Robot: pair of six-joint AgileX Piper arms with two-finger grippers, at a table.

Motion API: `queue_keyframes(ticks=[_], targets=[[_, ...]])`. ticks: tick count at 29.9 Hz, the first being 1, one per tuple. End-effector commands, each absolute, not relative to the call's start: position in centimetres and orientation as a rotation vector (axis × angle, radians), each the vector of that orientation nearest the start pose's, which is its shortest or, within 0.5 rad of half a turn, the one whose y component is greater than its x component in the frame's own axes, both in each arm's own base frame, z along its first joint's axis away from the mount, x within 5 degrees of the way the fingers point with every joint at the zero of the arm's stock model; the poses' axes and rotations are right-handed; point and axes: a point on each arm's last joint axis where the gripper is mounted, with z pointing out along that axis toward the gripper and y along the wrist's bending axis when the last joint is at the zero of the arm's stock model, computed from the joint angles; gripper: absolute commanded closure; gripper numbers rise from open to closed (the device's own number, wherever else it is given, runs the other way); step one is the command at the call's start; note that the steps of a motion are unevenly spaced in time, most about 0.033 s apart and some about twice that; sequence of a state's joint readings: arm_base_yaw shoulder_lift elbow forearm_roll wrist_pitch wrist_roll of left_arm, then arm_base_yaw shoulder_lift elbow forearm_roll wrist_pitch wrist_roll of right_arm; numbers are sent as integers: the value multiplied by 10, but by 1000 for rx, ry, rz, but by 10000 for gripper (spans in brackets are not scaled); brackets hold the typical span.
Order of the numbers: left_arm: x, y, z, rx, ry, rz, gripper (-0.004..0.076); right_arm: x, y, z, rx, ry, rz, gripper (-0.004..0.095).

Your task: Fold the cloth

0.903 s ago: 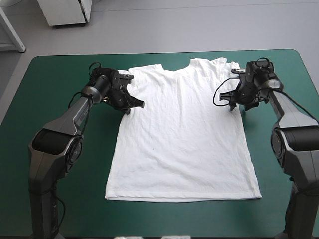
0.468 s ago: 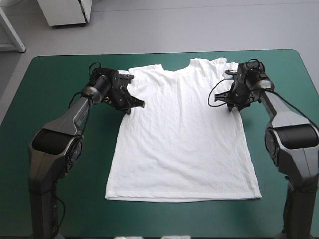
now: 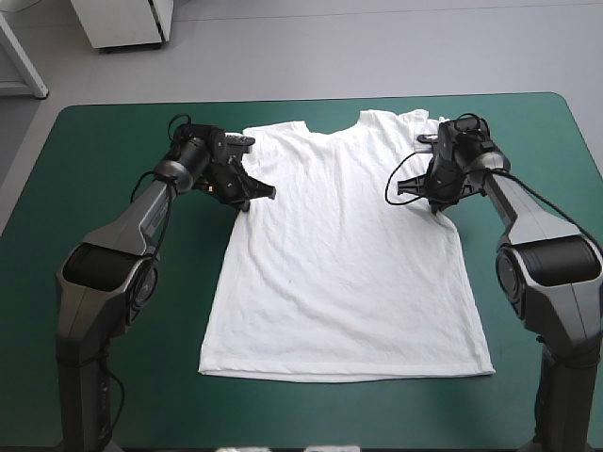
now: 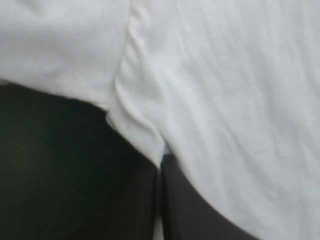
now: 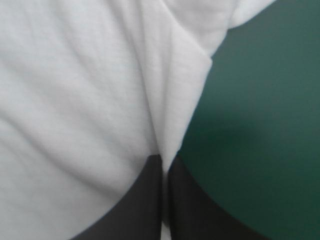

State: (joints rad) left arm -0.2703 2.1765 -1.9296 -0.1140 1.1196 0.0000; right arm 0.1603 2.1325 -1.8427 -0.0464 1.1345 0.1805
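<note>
The white T-shirt (image 3: 344, 250) lies spread flat on the teal-green cover, collar toward the far edge. My left gripper (image 3: 247, 200) sits at the shirt's left armpit, shut on the T-shirt; the left wrist view has the black fingers (image 4: 180, 200) meeting on a raised fold of white cloth (image 4: 145, 135). At the right armpit my right gripper (image 3: 431, 205) is likewise shut on the T-shirt, its fingers (image 5: 145, 200) pinching a ridge of cloth (image 5: 170, 105) right at the shirt's edge.
Bare teal-green cover (image 3: 104, 160) surrounds the shirt on all sides, widest at the left and right. The shirt's hem (image 3: 344, 375) lies near the front edge of the table.
My right gripper has slid inward onto the shirt's right armpit and shut on the cloth. The left gripper has stayed shut, shifting only slightly.
</note>
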Motion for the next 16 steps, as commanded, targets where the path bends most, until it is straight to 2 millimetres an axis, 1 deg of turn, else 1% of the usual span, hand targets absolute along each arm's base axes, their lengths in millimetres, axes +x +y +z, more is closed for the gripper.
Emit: queue_keyframes(ticks=[1,5,9,12,15,16], targets=[[440,-134,314,337,2617,-240,734,430,64,297,-3,2739,-7,925],[429,-131,359,337,2526,-253,734,410,59,343,-6,2623,-9,925],[413,-127,396,337,2448,-262,734,389,55,392,-21,2491,8,925],[394,-122,430,332,2363,-272,734,371,52,431,-22,2379,25,925],[370,-115,466,334,2266,-277,734,348,49,471,-35,2267,44,925],[364,-113,475,334,2239,-278,734,340,48,481,-32,2240,52,925]])
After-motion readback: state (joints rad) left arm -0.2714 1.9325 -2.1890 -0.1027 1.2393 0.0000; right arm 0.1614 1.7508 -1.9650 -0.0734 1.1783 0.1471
